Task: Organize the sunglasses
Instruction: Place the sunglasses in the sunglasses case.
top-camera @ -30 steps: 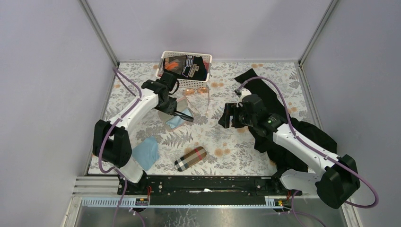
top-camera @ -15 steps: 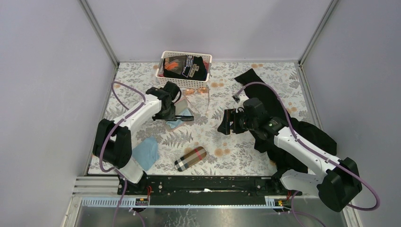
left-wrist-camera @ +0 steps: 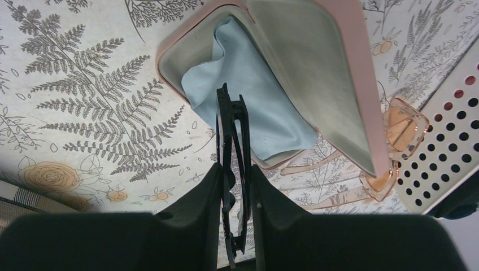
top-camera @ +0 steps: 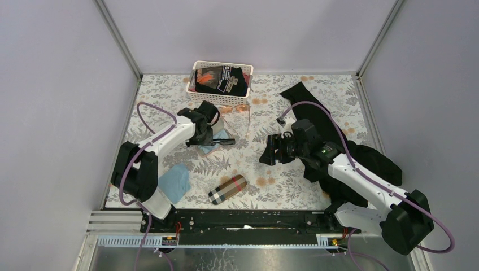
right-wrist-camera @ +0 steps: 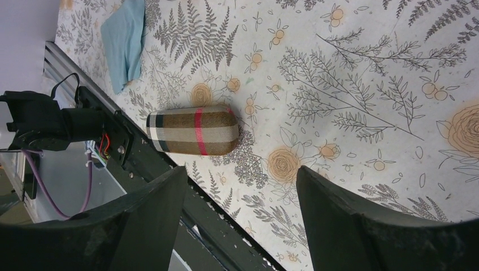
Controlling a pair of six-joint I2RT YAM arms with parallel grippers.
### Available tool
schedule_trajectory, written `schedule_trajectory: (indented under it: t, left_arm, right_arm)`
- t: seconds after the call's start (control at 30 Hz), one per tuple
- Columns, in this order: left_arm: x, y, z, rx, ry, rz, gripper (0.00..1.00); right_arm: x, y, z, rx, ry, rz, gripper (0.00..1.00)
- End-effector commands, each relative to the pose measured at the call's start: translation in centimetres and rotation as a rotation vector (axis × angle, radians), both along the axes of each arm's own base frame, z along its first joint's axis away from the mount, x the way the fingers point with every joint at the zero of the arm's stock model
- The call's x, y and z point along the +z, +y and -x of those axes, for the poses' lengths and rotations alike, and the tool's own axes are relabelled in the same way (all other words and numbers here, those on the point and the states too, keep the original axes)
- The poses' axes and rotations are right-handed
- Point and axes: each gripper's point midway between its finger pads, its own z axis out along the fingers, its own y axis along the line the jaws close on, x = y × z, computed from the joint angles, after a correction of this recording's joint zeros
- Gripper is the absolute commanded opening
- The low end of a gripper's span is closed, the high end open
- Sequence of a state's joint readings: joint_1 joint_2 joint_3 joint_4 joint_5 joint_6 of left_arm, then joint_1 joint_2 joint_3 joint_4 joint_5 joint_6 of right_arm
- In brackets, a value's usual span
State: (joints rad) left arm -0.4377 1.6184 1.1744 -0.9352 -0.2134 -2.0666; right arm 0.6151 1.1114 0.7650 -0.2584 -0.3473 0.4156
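Observation:
My left gripper is shut on the folded black-framed sunglasses, held edge-on between its fingers. They hang just over the open pink case, which holds a light-blue cloth. The clear pink-framed sunglasses with orange-pink lenses lie on the table beyond the case, beside the basket. From above, the left gripper sits over the pink case, and the tinted sunglasses lie just past it. My right gripper hovers open mid-table, nothing between its fingers.
A closed plaid case lies near the front edge, also in the right wrist view. A loose light-blue cloth lies front left. A white basket with dark items stands at the back. Black fabric lies under the right arm.
My left gripper has lowered the black sunglasses over the open pink case. The right gripper has drifted slightly nearer, still open.

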Motion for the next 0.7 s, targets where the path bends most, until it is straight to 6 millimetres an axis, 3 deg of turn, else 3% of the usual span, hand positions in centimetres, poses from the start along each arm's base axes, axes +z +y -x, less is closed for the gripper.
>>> schedule_trajectory:
  t: [0.0,0.17,0.37,0.67]
  left_arm:
    - [-0.2,0.2,-0.9,0.333,-0.032,0.088,0.0]
    - [0.5,0.1,-1.5,0.31,-0.059,0.071,0.0]
    - [3.7,-1.3,-4.0,0.122,-0.154,-0.005,0.0]
    - [6.2,-4.1,-2.3,-0.216,-0.177,-0.179,0.0]
  right_arm:
    - [0.7,0.4,0.6,0.04,-0.001,-0.028,0.78]
    - [0.6,0.4,0.7,0.042,0.002,-0.028,0.78]
    - [0.5,0.6,0.7,0.039,0.008,-0.042,0.78]
    - [0.4,0.5,0.7,0.024,0.009,-0.044,0.78]
